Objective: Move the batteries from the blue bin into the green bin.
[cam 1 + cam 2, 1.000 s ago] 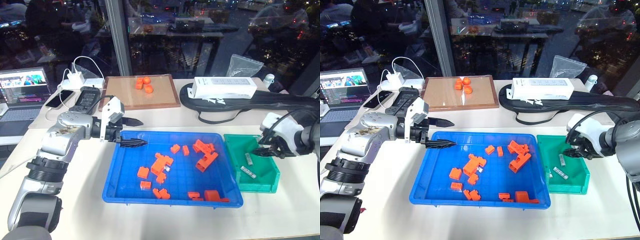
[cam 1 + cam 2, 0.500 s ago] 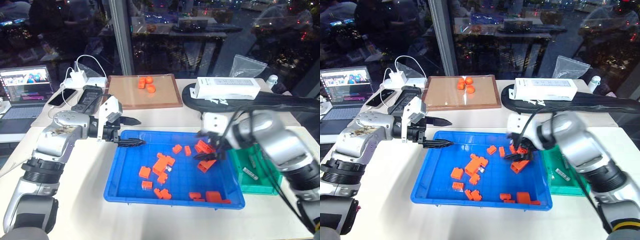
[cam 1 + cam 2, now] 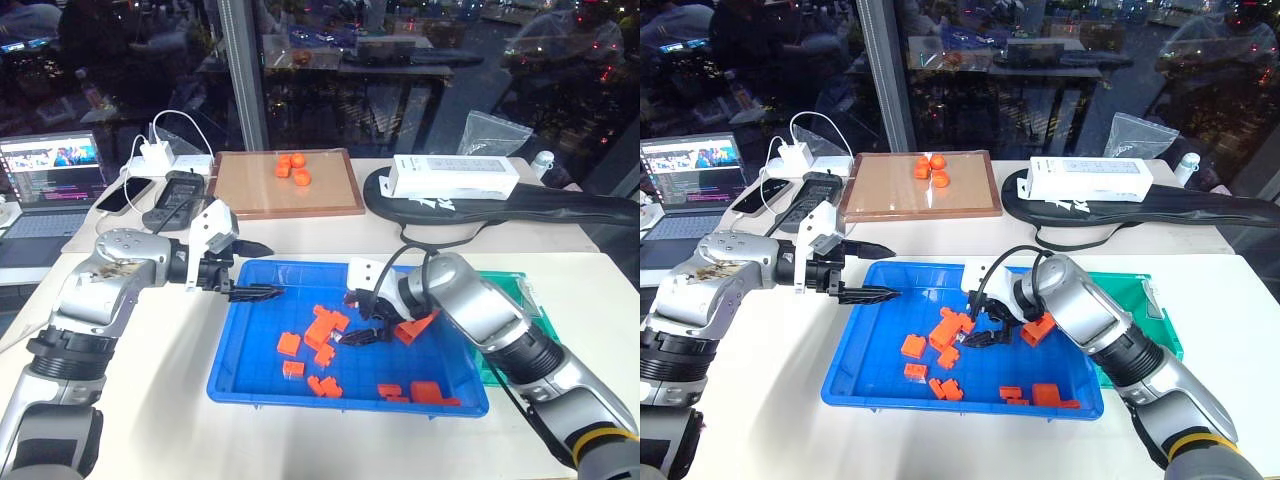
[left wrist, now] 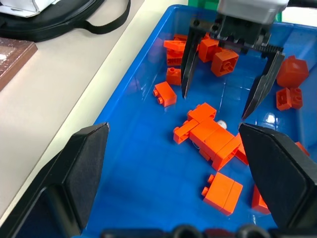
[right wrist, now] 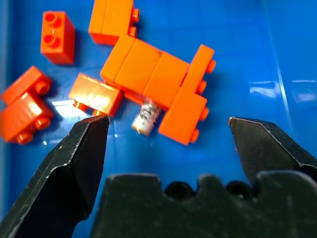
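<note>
Right hand point(image 3: 981, 328), fingers spread wide and empty, poised over the middle of the blue bin point(image 3: 855, 375). Directly ahead of it, centred between the two fingertips in the right wrist view, lies a battery point(image 5: 145, 116): only one silver end shows, the rest tucked under a cluster of joined bricks point(image 5: 159, 78). Its long axis appears to run obliquely under the bricks, so the free end points toward the hand. Judged from this, the right arm is much the nearer and the grasp needs a short descent onto that exposed end. Left hand point(image 3: 262, 293), open and empty, hangs at the bin's far-left rim, well apart from the battery. Green bin point(image 3: 1165, 322) stands beyond the right arm, beside the blue bin.
</note>
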Robot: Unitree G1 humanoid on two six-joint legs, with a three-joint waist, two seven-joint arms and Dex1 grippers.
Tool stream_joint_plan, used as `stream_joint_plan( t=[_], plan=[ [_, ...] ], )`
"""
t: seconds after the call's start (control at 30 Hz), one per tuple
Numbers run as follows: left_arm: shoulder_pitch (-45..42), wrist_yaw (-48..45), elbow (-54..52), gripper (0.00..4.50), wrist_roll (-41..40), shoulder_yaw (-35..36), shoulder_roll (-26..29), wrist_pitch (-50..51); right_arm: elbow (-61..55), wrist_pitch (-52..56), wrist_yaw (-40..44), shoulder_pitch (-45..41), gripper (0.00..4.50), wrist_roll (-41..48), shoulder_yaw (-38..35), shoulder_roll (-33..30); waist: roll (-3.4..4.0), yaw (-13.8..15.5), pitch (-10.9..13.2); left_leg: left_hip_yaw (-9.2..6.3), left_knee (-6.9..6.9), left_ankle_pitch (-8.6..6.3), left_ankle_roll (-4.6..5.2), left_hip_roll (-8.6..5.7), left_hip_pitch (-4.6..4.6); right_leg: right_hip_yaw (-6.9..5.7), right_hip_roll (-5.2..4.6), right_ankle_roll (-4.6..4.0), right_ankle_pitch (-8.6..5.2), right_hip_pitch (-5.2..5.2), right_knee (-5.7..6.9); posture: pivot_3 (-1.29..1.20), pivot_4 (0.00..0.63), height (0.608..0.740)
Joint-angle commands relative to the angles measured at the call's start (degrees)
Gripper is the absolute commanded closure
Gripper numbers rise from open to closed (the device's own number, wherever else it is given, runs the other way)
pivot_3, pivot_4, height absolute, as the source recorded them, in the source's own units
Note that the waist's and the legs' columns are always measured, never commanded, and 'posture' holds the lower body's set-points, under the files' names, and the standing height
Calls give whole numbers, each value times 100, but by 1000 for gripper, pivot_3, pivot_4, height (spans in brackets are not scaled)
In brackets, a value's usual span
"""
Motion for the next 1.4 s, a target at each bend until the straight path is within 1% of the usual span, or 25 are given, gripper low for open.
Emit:
stream_joint_plan(
  t=[0.03,0.1,0.13,0.17,0.2,0.23,0.3,0.4,0.43,0.63,0.8,0.93,1.07,1.17,1.23,1.27,1.37,1.4],
  plan=[
    [25,54,-243,0,-79,183,70,7,211,51,-106,-106,53,-17,-73,123,0,-9,0,0,0,0,0,0,0,0,0,0,0,0,0,0,150,740],
    [44,75,-266,0,-79,186,78,16,323,74,-127,-121,554,-8,-67,182,0,-19,0,0,-1,0,0,0,0,0,1,0,0,0,1,0,150,740],
    [53,86,-278,0,-79,191,82,23,368,93,-143,-128,694,1,-76,217,0,-22,0,0,-1,0,0,0,0,0,1,0,0,0,2,0,150,740],
    [63,90,-289,0,-84,197,90,29,412,116,-158,-133,1096,18,-92,256,0,-25,0,0,-2,0,0,0,0,0,1,0,0,0,2,0,150,740],
    [72,89,-296,0,-86,201,100,31,446,132,-166,-138,1389,27,-99,284,0,-28,0,0,-2,0,0,0,0,0,1,0,0,0,2,0,150,740],
    [79,90,-306,0,-86,203,112,34,465,133,-167,-141,1793,26,-97,294,0,-29,0,0,-2,0,0,0,0,0,1,0,0,0,1,0,150,740],
    [85,94,-313,0,-87,210,132,43,490,152,-183,-140,2436,38,-118,325,0,-29,0,0,-2,0,0,0,0,0,1,0,0,-1,2,0,150,740],
    [88,102,-316,0,-87,211,149,51,502,171,-199,-153,3537,87,-177,365,0,-28,0,0,-2,0,0,0,0,0,1,0,0,0,2,0,150,740],
    [90,105,-321,0,-88,211,153,56,501,182,-205,-159,3621,109,-205,381,0,-29,0,0,-2,0,0,0,0,0,1,0,0,0,2,0,150,740],
    [111,95,-340,0,-77,181,168,53,579,315,-298,-322,3622,295,-605,438,0,-28,0,-1,-3,0,0,0,0,0,1,0,0,-1,2,0,150,740],
    [92,93,-329,0,-67,144,141,44,682,358,-244,-404,3622,394,-916,153,0,-14,0,0,-3,0,0,-1,0,-2,0,0,0,0,1,0,150,740],
    [61,86,-293,0,-80,137,110,44,516,401,45,-247,3622,483,-1026,-469,-1,-11,0,1,-4,0,0,-1,-1,-2,-1,0,0,0,-2,0,150,740],
    [41,63,-260,0,-90,131,101,44,495,439,97,-24,3622,525,-1169,-1008,-1,-19,0,1,-7,0,0,0,-1,-2,-1,-1,0,0,-7,0,150,740],
    [36,36,-227,0,-70,103,92,15,345,202,297,233,3622,459,-1110,-1480,-2,-26,1,1,-9,0,0,0,-1,0,-1,-1,0,0,-7,0,150,740],
    [13,20,-189,0,-53,83,78,-2,264,77,357,318,2604,394,-1039,-1658,-2,-26,1,1,-10,0,0,-1,-1,2,-1,-1,0,-2,-8,0,150,740],
    [2,12,-177,0,-49,76,72,-8,252,63,361,322,2372,398,-1038,-1676,-2,-28,1,0,-9,0,0,-1,0,2,-1,-1,0,-1,-8,0,150,740],
    [-37,-26,-129,0,-35,61,66,-25,206,70,295,179,1340,498,-1164,-1542,-3,-56,1,-2,-9,0,0,3,4,4,2,-1,0,0,-7,0,150,740],
    [-40,-41,-117,0,-30,60,70,-33,159,139,209,82,1001,564,-1227,-1395,-3,-59,1,-2,-9,0,0,3,5,5,3,-1,0,-1,-7,0,150,740]
  ],
)
